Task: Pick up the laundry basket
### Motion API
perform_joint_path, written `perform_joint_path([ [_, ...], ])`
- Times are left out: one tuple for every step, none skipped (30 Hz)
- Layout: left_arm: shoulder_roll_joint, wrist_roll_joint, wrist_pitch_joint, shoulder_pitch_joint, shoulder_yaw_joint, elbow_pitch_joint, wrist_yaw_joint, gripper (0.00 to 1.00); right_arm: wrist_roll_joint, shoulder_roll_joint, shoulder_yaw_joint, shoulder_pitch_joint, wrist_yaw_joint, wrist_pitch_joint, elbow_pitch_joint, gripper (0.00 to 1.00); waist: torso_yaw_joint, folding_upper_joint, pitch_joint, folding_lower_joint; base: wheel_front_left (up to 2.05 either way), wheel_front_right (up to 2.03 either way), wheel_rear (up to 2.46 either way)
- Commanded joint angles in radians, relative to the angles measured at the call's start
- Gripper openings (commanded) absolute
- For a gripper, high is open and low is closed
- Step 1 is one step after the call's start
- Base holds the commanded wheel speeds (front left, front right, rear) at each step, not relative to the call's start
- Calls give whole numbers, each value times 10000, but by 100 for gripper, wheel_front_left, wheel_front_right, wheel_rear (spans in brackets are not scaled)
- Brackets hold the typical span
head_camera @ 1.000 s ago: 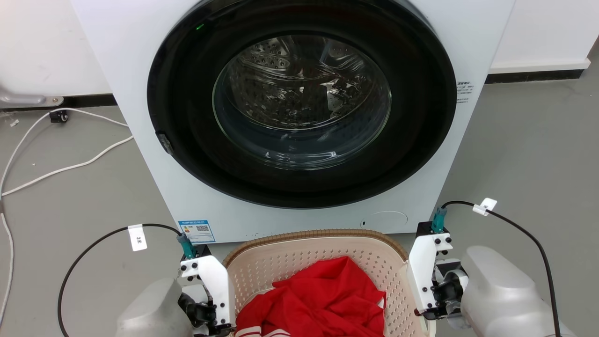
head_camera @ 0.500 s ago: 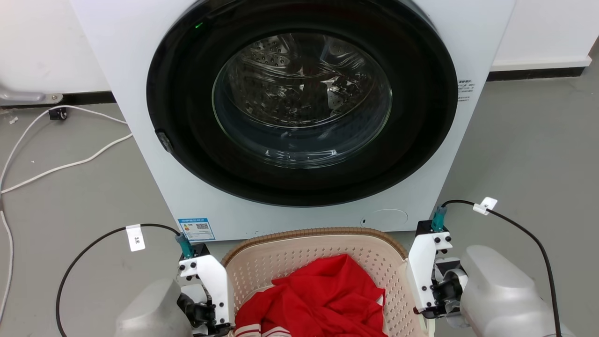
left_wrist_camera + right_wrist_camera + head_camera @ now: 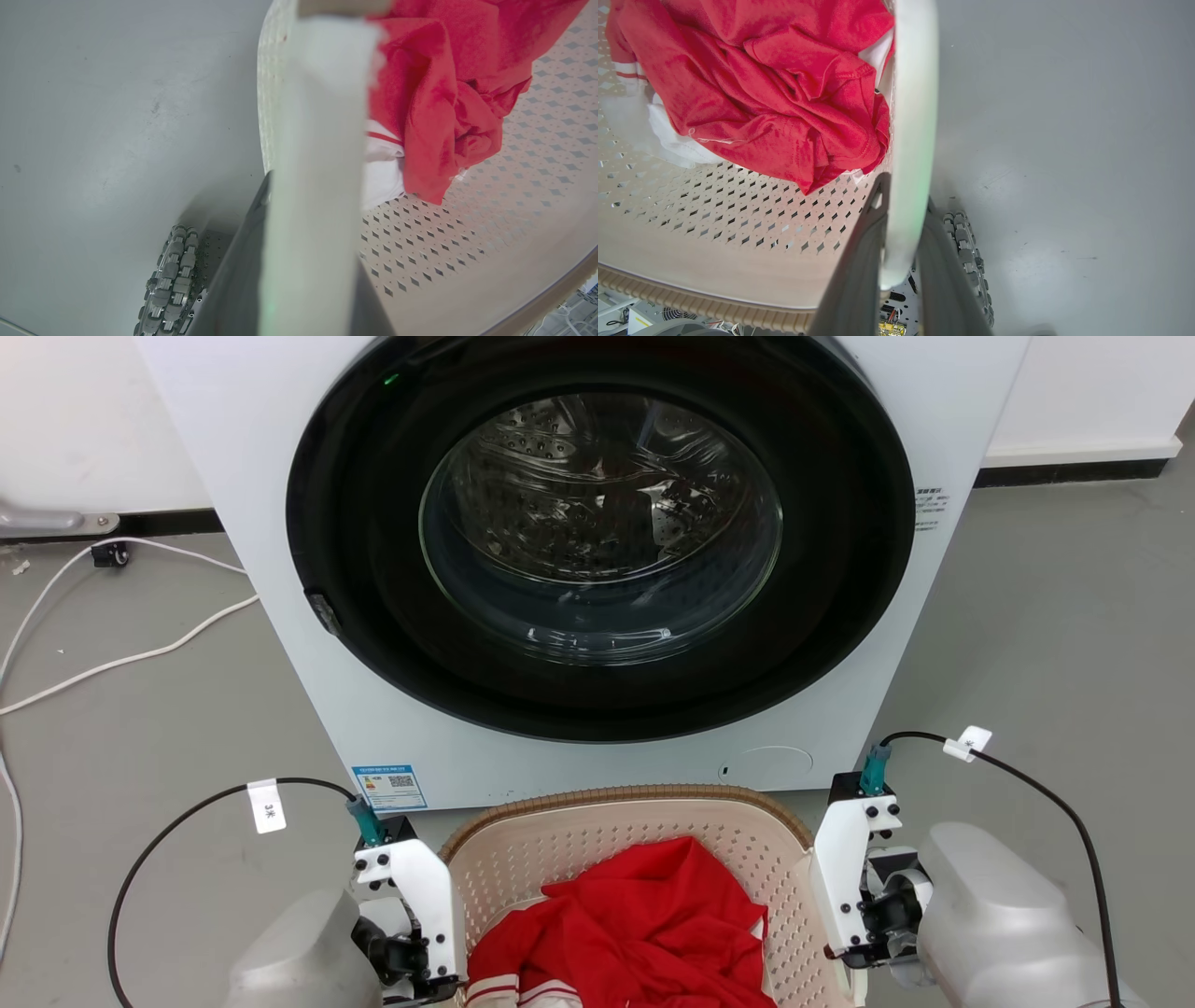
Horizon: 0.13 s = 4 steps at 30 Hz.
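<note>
The laundry basket (image 3: 597,835) stands low in the head view, just in front of the washer, cream with perforated walls and a brown woven rim. A red garment (image 3: 644,933) with some white cloth lies inside it. My left gripper (image 3: 310,224) is shut on the basket's white left handle (image 3: 317,116), with one dark finger on each side of it. My right gripper (image 3: 903,191) is shut on the white right handle (image 3: 915,93) in the same way. In the head view both wrists flank the basket, and the fingertips are hidden below.
A white front-loading washer (image 3: 934,411) with a shut round glass door (image 3: 597,523) rises right behind the basket. White cables (image 3: 121,663) trail over the grey floor at the left. A roller wheel of my base (image 3: 168,280) sits under each handle.
The whole head picture has slid slightly upward, so the camera has moved. Both grippers keep the same hold on the handles and the garment lies as before.
</note>
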Motion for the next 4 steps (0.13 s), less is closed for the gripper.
perform_joint_path([
  [15, -143, -93, -244, 44, -70, -132, 0, -53, 25, -8, -23, -14, 24, 25, 0, -8, 0, 4, 0, 0, 0, 0],
  [22, -148, -111, -244, 38, -68, -132, 0, -70, 25, -18, -25, -14, 21, 25, 0, -13, 0, 7, 0, 0, 0, 0],
  [26, -155, -133, -244, 30, -65, -130, 0, -89, 27, -30, -23, -14, 14, 25, 0, -16, 0, 10, 0, 0, 0, 0],
  [33, -157, -158, -243, 20, -64, -130, 0, -105, 29, -38, -14, -14, 15, 25, 0, -21, 0, 10, 0, 0, 0, 0],
])
